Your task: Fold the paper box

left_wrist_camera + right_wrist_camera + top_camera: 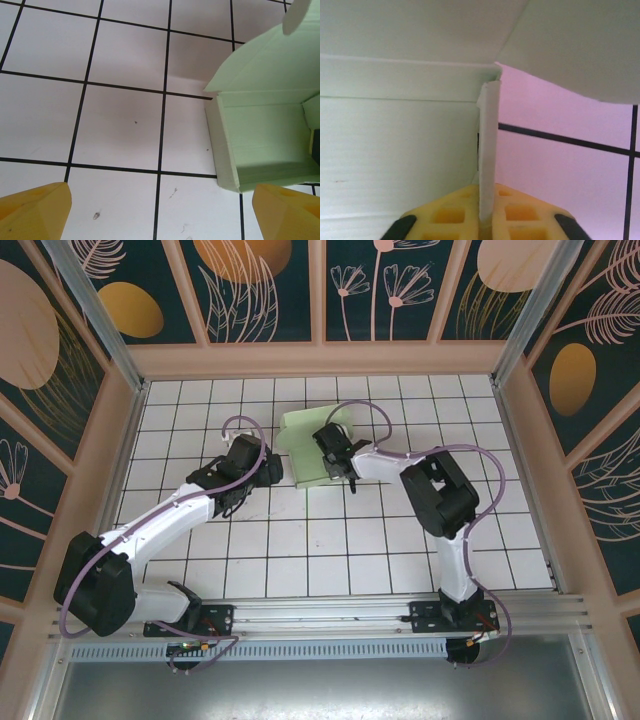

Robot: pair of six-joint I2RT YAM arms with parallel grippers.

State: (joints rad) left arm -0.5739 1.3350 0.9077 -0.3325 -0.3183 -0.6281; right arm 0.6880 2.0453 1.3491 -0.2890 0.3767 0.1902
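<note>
Spanning the cell floor: white-tiled worktop, black grid lines, a few small scuffs.

Item, left arm: enters from 7 o'clock. Left jaws are spread wide and hold nothing. The yellow fingertips hover over bare tile just beside the box, on its 9 o'clock side.

Item, right arm: enters from 5 o'clock, with the wrist bent over the box's 3 o'clock edge. Right jaws are pressed together, pinching one thin upright end wall of the box.

Item, paper box: pale mint-green card, resting on the worktop toward 12 o'clock of centre. Condition is part-formed. The base lies flat, and the long wall at 9 o'clock is folded up and standing.

Item, lid panel: open and tilted up toward 12 o'clock. Its rounded tab is untucked.

Assessment: the tray looks roughly shaped, so the task is perhaps past halfway. The pinched end wall is probably not yet locked in place. Closing the lid and tucking the tab appear to be still outstanding.
</note>
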